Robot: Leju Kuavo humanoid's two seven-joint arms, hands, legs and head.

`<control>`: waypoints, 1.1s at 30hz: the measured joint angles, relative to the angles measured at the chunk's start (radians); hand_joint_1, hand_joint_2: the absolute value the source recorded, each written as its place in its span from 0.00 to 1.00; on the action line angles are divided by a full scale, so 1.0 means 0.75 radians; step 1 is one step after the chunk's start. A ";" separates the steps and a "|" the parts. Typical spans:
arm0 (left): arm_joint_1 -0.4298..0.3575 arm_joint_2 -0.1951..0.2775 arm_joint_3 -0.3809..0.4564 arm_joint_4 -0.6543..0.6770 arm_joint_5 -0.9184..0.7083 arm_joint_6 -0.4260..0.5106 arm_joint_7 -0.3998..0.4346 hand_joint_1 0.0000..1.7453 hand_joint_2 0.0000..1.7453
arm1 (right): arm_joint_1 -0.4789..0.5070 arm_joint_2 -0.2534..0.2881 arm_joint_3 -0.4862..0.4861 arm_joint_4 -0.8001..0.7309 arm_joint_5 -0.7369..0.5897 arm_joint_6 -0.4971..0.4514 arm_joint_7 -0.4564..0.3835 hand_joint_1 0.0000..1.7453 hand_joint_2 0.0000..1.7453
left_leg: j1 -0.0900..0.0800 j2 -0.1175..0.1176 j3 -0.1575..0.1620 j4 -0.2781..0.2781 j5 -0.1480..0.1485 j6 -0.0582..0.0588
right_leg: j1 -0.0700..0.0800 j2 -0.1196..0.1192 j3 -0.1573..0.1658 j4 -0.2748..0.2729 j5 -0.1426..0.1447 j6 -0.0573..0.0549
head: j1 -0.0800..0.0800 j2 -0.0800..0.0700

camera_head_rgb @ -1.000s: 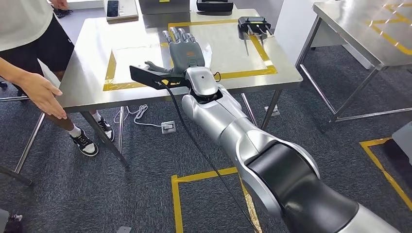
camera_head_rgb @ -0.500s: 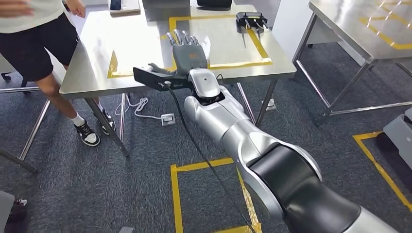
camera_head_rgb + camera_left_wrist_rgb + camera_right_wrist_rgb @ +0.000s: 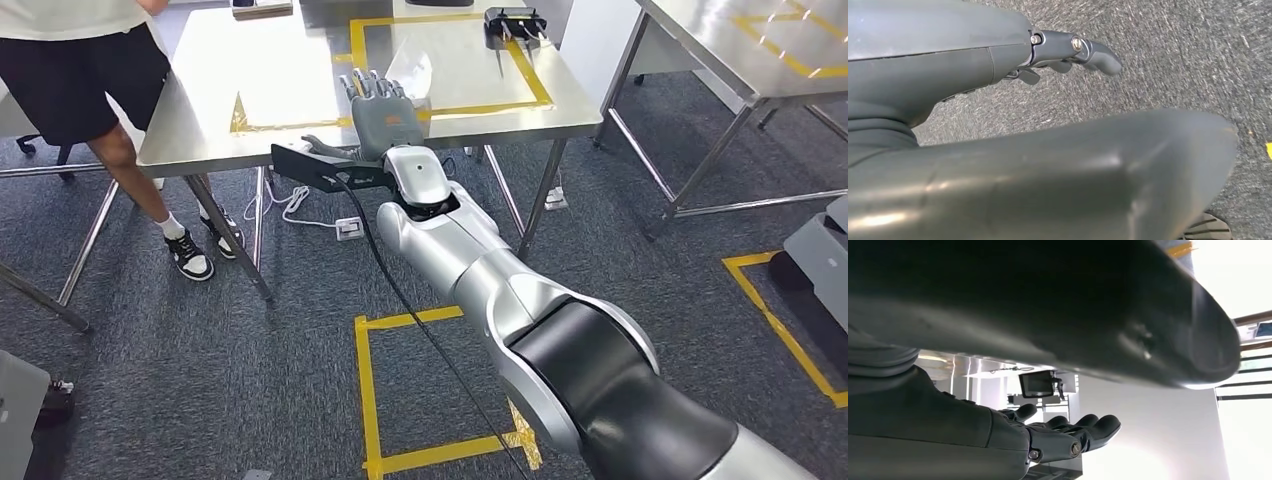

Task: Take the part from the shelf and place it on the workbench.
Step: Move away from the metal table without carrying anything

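My right hand point(image 3: 383, 112) is reaching flat over the workbench point(image 3: 290, 85) edge at 12 o'clock, fingers straight and spread, holding nothing. The translucent white part point(image 3: 511, 24) is sitting on the bench at 12 o'clock, inside the yellow tape, so placing looks done; pulling back is what's left. My left hand point(image 3: 1068, 50) is hanging over carpet, apparently gripping nothing.
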 joint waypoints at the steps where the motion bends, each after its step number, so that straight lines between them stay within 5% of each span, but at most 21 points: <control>1: 0.000 -0.001 0.000 0.000 0.000 0.000 0.001 0.00 0.00 | 0.003 -0.003 0.000 0.000 -0.007 0.002 -0.003 0.00 0.00 | 0.002 0.001 -0.004 -0.001 0.007 0.013 | -0.001 0.002 -0.004 0.005 -0.002 0.007 | 0.000 0.000; 4: 0.001 -0.002 0.000 0.000 0.000 0.000 0.005 0.00 0.00 | 0.022 -0.014 0.000 0.003 -0.032 0.007 -0.012 0.00 0.00 | 0.008 0.004 -0.023 -0.005 0.030 0.039 | -0.006 0.006 -0.063 0.154 -0.107 0.030 | 0.003 0.000; 7: 0.003 -0.002 0.000 0.000 0.000 0.000 0.007 0.00 0.00 | 0.066 -0.027 0.000 0.012 -0.053 0.019 -0.013 0.00 0.00 | 0.007 0.005 -0.045 -0.004 0.047 0.042 | -0.008 0.007 -0.135 0.375 -0.211 0.038 | 0.003 0.000; 9: 0.004 -0.002 0.000 0.000 -0.001 0.000 0.009 0.00 0.00 | 0.106 -0.036 0.000 0.020 -0.063 0.024 -0.006 0.00 0.00 | 0.007 0.003 -0.052 -0.003 0.054 0.039 | -0.007 0.008 -0.070 0.297 -0.171 0.029 | 0.003 0.000; 12: 0.005 -0.004 0.000 0.001 -0.003 0.000 0.012 0.00 0.00 | 0.150 -0.051 0.000 0.032 -0.078 0.020 0.006 0.00 0.00 | 0.006 0.002 -0.058 -0.006 0.062 0.026 | 0.007 0.010 0.081 0.036 -0.100 0.000 | 0.003 0.000; 15: 0.007 -0.005 0.000 0.001 -0.004 0.000 0.014 0.00 0.00 | 0.194 -0.068 -0.006 0.041 -0.106 0.003 0.006 0.00 0.00 | 0.007 0.005 -0.059 -0.019 0.073 0.011 | 0.016 0.013 0.099 -0.013 -0.091 -0.006 | 0.004 0.000; 19: 0.012 -0.004 0.000 0.002 0.001 0.000 0.022 0.00 1.00 | 0.245 -0.086 -0.028 0.050 -0.141 -0.021 -0.003 0.00 0.00 | 0.003 0.010 -0.053 -0.037 0.080 0.019 | 0.012 0.014 0.099 -0.026 -0.081 0.000 | 0.003 0.000; 20: 0.012 -0.003 0.000 0.002 0.005 0.000 0.027 0.00 1.00 | 0.254 -0.090 -0.034 0.052 -0.147 -0.026 -0.007 0.00 0.00 | 0.003 0.010 -0.052 -0.042 0.084 0.014 | 0.012 0.014 0.098 -0.026 -0.080 -0.003 | 0.003 0.000; 24: 0.014 0.002 0.001 0.001 0.023 0.000 0.045 0.00 1.00 | 0.281 -0.101 -0.062 0.057 -0.176 -0.036 -0.013 0.00 1.00 | 0.003 0.010 -0.050 -0.053 0.094 -0.003 | 0.012 0.014 0.093 -0.026 -0.075 -0.014 | 0.003 0.000; 33: 0.018 0.003 0.001 0.001 0.039 0.000 0.071 0.00 1.00 | 0.366 -0.126 -0.108 0.069 -0.207 -0.029 0.020 0.00 1.00 | 0.004 0.010 -0.053 -0.055 0.103 -0.011 | 0.013 0.014 0.091 -0.025 -0.068 -0.021 | 0.003 0.000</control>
